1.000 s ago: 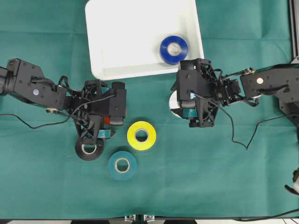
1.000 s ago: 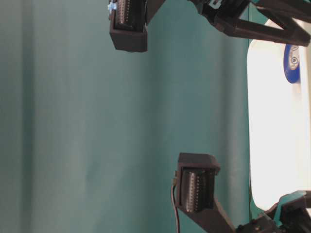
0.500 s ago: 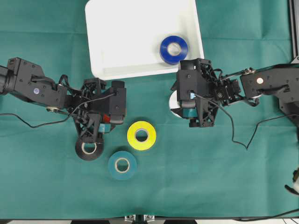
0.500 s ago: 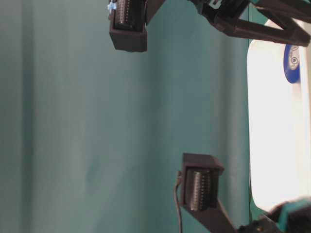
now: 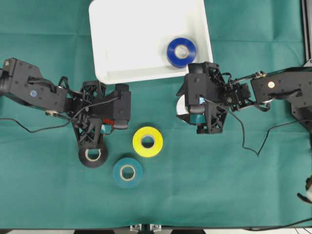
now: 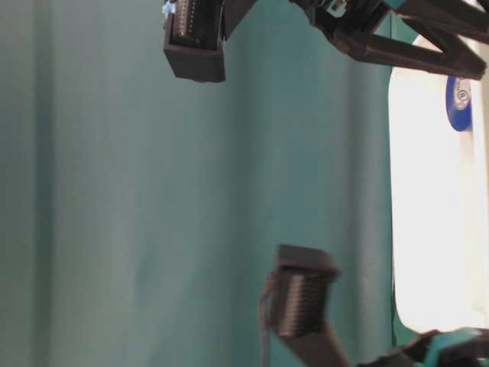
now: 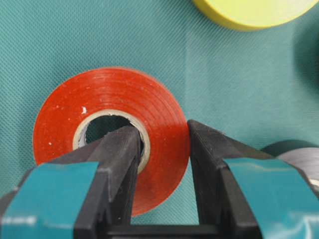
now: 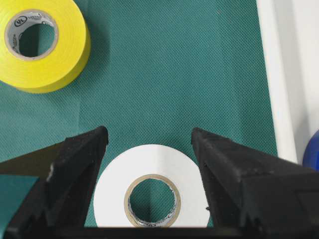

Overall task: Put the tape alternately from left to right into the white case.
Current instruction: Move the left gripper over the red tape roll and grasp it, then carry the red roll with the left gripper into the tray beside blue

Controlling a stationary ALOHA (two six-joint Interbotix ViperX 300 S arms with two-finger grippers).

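Your red roll [image 7: 110,139] is held just off the cloth by the left gripper [image 7: 159,174], whose jaws are clamped on its wall, one finger down the core, the other against the outside. It has not yet reached the white case [image 5: 131,44].

So far only the blue roll [image 5: 181,52] sits in the case, near its right rim. You judge one of six done, the red one in hand. The black roll [image 5: 93,157], the teal roll [image 5: 127,172] and the yellow roll [image 5: 147,142] lie flat on the cloth below the case, near one another. The white roll [image 8: 154,191] lies just outside the case's lower right corner, beneath the right gripper [image 8: 149,149]; its jaws stand wide apart on either side of the roll without gripping it.

Everything but the red roll rests on a green cloth [image 5: 234,185] covering the table, lightly creased. A black cable [image 5: 253,146] trails across it on the right. Little of the room shows beyond the cloth's edge.
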